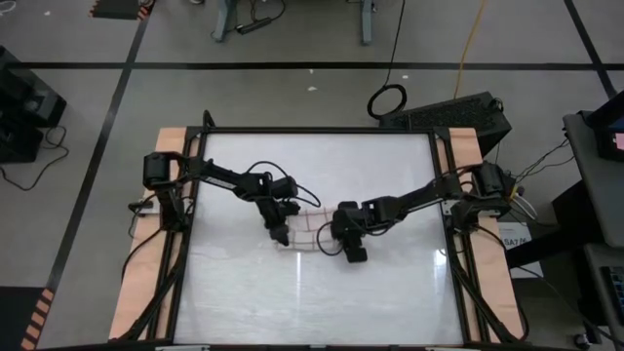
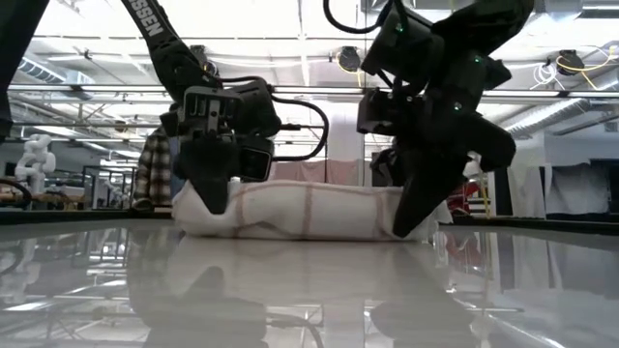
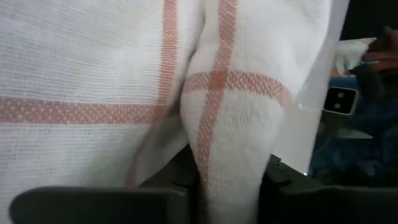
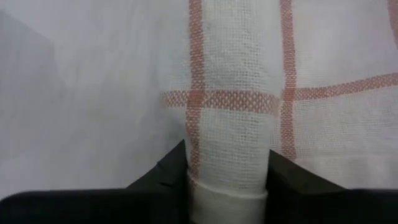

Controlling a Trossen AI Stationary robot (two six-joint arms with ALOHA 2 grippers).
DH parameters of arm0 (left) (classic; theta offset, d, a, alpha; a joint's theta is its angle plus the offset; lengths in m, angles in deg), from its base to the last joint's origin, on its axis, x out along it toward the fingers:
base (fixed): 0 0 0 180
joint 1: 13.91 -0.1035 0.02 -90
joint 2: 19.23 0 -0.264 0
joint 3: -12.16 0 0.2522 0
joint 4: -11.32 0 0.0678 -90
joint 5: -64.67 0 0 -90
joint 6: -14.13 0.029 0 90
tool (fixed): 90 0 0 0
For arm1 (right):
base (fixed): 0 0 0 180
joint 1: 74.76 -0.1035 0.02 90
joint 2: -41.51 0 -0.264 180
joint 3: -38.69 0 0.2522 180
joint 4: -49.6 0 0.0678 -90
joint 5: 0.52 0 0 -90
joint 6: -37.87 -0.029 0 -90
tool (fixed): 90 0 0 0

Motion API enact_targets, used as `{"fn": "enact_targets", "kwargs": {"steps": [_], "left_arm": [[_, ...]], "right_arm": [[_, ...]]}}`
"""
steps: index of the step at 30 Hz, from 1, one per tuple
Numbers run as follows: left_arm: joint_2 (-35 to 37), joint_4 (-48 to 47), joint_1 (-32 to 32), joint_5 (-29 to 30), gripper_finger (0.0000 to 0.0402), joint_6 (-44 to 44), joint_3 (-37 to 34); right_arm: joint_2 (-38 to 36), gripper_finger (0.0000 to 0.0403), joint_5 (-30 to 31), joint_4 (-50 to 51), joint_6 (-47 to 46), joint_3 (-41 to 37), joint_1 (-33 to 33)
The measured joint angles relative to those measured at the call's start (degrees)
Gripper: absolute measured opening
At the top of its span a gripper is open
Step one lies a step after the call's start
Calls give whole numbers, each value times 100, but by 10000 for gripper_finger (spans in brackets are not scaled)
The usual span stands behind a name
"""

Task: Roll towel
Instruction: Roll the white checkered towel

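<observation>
Near the middle of the glossy white tabletop (image 1: pixel 312 292) sits the thin white cloth towel with red-brown grid lines (image 1: pixel 304 233), partly rolled into a low bundle, between the two arms' tips. Left gripper (image 1: pixel 280 234) is at the towel's left end, fingers pointing down onto it; in the left wrist view a fold of towel (image 3: pixel 233 155) comes up between the dark fingers (image 3: pixel 99 205), pinched there. Right gripper (image 1: pixel 354 252) is at the towel's right end, tilted down to the table; in the right wrist view a rolled strip of towel (image 4: pixel 229 124) runs straight between its two dark fingers (image 4: pixel 158 186), clamped on both sides. The low view shows the towel (image 2: pixel 305 213) as a long puffy roll lying on the reflective surface, left gripper (image 2: pixel 213 188) pressing into its left end and right gripper (image 2: pixel 421 208) planted at its right end, tip touching the table. Flat unrolled cloth shows behind the roll in both wrist views. A black frame (image 1: pixel 146 273) borders the tabletop. Beyond the table in the low view, a person in a plaid shirt (image 2: pixel 153 169) stands in the background, mostly hidden behind the left arm.
</observation>
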Motion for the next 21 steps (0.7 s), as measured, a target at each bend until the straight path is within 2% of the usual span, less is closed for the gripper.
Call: {"fn": "enact_targets", "kwargs": {"steps": [4, 12, 18, 21], "left_arm": [[40, -89, 33, 151, 128, -26, 32], [690, -769, 38, 206, 228, 24, 90], [1408, -1336, 52, 250, 242, 445, 108], [1803, -1638, 68, 237, 242, 554, 109]], "right_arm": [[0, 98, -443, -18, 1, 0, 130], [4, 103, -872, 9, 75, 0, 176], [4, 98, -938, 9, 36, 0, 173], [13, 97, -1230, -7, -27, -2, 209]]}}
